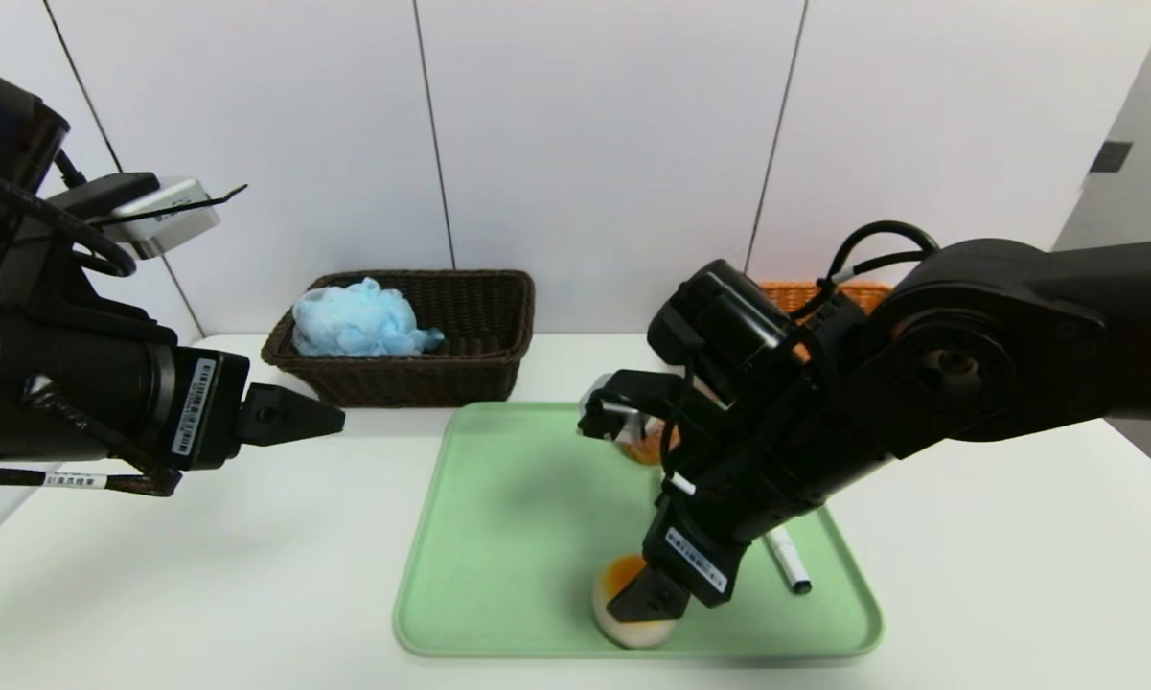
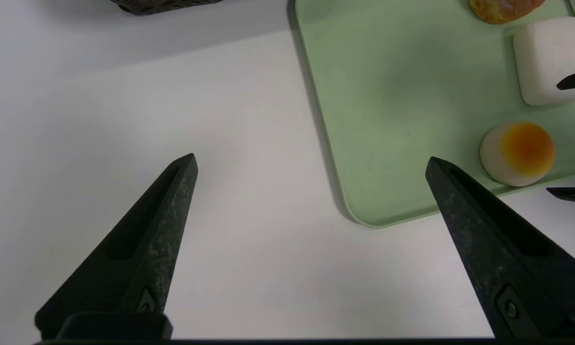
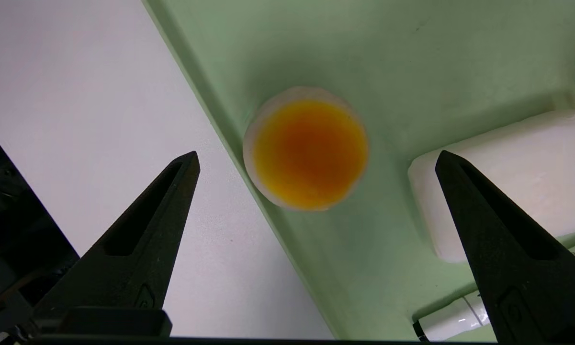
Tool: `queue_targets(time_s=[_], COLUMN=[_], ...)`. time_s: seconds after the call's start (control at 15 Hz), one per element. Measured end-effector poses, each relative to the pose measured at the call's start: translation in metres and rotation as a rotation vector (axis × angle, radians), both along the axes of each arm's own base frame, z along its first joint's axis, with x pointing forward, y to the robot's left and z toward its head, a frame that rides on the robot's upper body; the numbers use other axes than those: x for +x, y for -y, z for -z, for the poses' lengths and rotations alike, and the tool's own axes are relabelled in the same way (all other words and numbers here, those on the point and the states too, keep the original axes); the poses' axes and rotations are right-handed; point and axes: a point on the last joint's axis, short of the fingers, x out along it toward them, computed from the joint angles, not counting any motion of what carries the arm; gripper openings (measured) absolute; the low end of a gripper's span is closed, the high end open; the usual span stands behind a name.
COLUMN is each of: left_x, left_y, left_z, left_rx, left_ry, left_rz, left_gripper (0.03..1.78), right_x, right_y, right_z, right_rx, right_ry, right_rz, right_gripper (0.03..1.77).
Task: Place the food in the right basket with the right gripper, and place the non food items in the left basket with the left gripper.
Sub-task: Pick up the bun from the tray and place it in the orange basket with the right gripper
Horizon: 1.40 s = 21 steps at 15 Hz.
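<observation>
The right hand (image 3: 316,158), spread wide and empty, hangs over the orange-topped bun (image 3: 306,148) at frame centre (probably soft, light): pinch its round sides gently.

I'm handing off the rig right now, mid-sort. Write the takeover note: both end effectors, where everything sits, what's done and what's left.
Right end effector: open, empty, above the bun near the tray edge.
Left end effector: open, empty, hanging over the table beside the tray.
Done: pouf is in the dark basket.
Left on the tray: bun and cream puff for the tan basket, behind the right arm; soap and pen for the dark basket.
</observation>
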Motion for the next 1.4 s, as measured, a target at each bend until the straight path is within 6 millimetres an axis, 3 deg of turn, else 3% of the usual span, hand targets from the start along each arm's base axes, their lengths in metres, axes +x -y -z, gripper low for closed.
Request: queue_targets(time_s=[0.33, 0.73, 1.0, 1.2, 1.27, 1.33, 1.4], left_x=[0.000, 0.001, 0.002, 0.002, 0.002, 0.002, 0.002], left_y=[0.000, 0.000, 0.001, 0.001, 0.001, 0.001, 0.001], left_z=[0.003, 0.003, 0.004, 0.004, 0.004, 0.004, 0.004], left_rx=[0.004, 0.005, 0.004, 0.004, 0.003, 0.004, 0.004], left_ry=[-0.010, -0.011, -0.010, -0.011, -0.011, -0.011, -0.011], left_rz=[-0.001, 0.000, 0.000, -0.001, 0.000, -0.001, -0.002], left_gripper=[1.69, 1.69, 1.69, 1.69, 1.69, 1.69, 1.69], right_x=[0.000, -0.003, -0.004, -0.005, -0.006, -0.006, -0.006], right_y=[-0.009, -0.014, -0.015, -0.016, -0.016, -0.016, -0.015], right_z=[0.017, 0.023, 0.024, 0.025, 0.025, 0.024, 0.023], right_rx=[-0.085, -0.105, -0.106, -0.106, -0.106, -0.103, -0.102], right_ry=[0.016, 0.013, 0.007, 0.006, 0.005, 0.007, 0.008], right_rz=[-0.011, -0.037, -0.044, -0.048, -0.048, -0.049, -0.049], right_gripper=[1.70, 1.70, 1.09, 0.78, 0.54, 0.08, 0.05])
